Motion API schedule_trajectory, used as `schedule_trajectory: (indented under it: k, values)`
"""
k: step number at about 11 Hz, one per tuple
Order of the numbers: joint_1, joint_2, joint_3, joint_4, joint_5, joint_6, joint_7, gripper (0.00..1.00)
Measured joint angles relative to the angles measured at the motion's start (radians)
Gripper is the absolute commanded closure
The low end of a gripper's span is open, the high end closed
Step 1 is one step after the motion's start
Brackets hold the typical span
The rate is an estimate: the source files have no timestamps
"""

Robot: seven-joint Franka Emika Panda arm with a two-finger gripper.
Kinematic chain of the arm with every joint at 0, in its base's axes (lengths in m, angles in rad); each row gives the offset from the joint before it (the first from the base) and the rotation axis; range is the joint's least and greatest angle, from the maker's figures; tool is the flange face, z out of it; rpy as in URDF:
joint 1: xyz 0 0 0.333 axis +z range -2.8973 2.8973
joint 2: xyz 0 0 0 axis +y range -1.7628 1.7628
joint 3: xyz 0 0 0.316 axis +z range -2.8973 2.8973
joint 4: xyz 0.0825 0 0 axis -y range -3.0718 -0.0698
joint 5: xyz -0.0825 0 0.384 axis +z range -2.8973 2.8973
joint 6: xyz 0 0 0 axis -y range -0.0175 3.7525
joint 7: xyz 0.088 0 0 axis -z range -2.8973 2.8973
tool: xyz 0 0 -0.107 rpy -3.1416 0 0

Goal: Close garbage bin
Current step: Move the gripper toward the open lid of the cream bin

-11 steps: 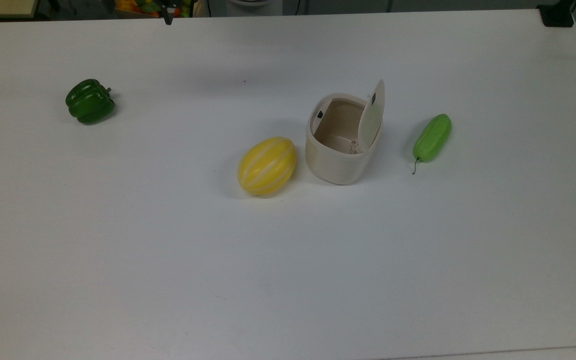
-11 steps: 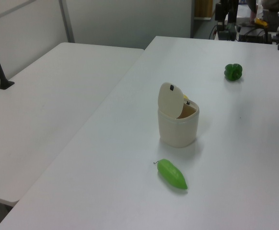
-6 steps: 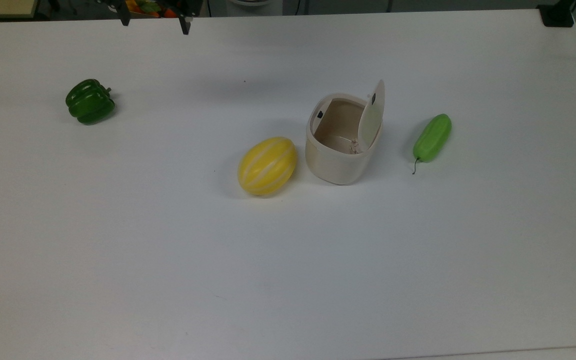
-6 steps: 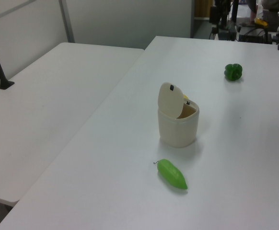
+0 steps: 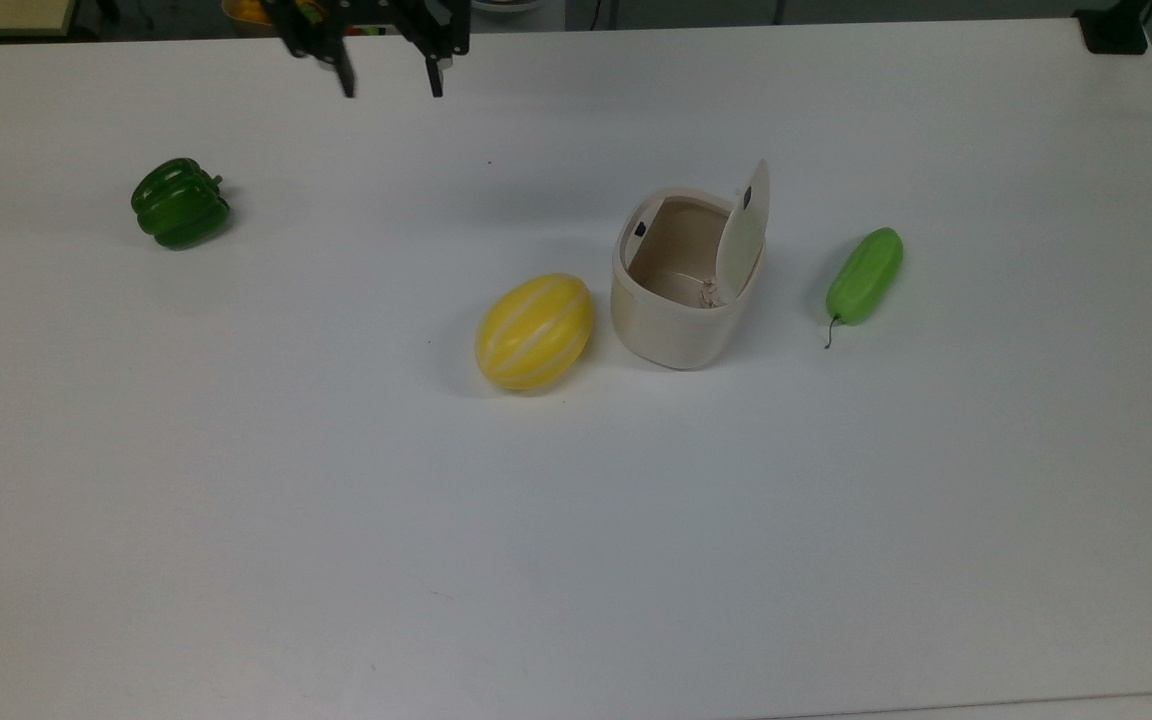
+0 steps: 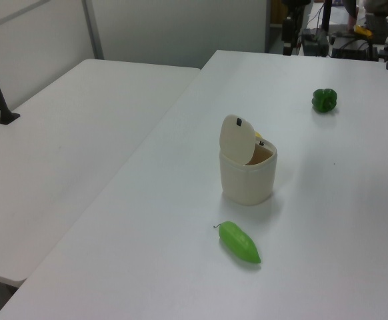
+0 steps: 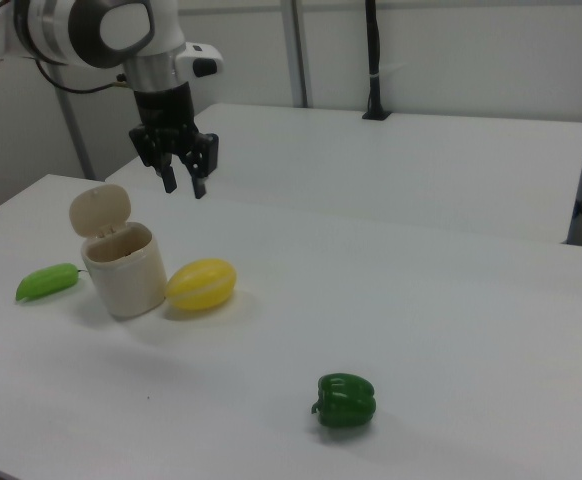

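The cream garbage bin [image 5: 678,300] stands mid-table with its hinged lid [image 5: 744,232] raised upright; a small dark button shows on the lid. The bin also appears in the left view [image 6: 247,175] and the right view [image 7: 124,265]. My gripper [image 5: 388,85] hangs open above the table's far edge in the top view, well to the upper left of the bin, nothing between its fingers. In the right view the gripper [image 7: 184,185] hovers above and to the right of the bin, fingers pointing down.
A yellow striped melon [image 5: 534,331] lies just left of the bin in the top view. A light green gourd [image 5: 865,275] lies to the bin's right. A green bell pepper [image 5: 179,203] sits far left. A second white table [image 6: 61,153] adjoins in the left view.
The gripper has come further into the top view from the far edge, moving right and toward the bin. The bin, its lid and the vegetables have not moved.
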Motion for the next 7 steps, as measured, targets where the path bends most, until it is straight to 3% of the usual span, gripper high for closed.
schedule_trajectory:
  k: [4, 7]
  values:
    - [0.086, 0.007, 0.0, 0.021, 0.027, 0.005, -0.289, 1.0]
    - [0.134, 0.04, 0.0, 0.079, 0.125, 0.044, -0.418, 1.0]
